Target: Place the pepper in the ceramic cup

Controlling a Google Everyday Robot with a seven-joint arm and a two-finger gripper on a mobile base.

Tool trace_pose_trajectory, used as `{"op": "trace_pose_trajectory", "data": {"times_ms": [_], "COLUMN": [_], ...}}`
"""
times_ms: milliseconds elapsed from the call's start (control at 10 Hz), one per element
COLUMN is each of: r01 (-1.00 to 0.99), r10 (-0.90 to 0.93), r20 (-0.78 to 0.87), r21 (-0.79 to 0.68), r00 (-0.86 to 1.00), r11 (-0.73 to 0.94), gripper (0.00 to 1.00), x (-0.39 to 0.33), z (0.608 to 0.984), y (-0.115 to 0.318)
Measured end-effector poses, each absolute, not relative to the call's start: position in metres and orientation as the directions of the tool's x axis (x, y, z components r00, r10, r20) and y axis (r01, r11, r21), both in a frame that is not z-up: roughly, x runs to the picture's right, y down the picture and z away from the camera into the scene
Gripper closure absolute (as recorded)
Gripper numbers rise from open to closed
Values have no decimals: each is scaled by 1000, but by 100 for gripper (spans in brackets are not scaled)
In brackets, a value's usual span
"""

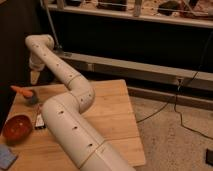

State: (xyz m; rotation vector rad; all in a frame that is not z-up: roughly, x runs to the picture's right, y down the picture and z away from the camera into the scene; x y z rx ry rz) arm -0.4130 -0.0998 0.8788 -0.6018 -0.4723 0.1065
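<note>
The pepper (20,90) is slim and orange-red. It lies across the top of the small grey-blue ceramic cup (31,97) and sticks out to the cup's left, at the far left of the wooden table (107,112). My gripper (34,76) hangs at the end of the white arm, just above the cup and a little behind it. It is apart from the pepper and holds nothing that I can see.
A round red-orange bowl (17,128) sits near the table's left front. A flat blue-grey square (6,156) lies at the front left corner. A small pale object (39,121) lies beside the arm. Black cables (175,107) run over the floor to the right.
</note>
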Motion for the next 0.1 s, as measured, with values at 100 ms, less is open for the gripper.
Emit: {"op": "trace_pose_trajectory", "data": {"times_ms": [100], "r01": [40], "r10": [230], "r20": [397], "r21": [-568], "r00": [888], "r11": [822], "gripper": [30], "x": [-414], "z": [879], "y": [-99]}}
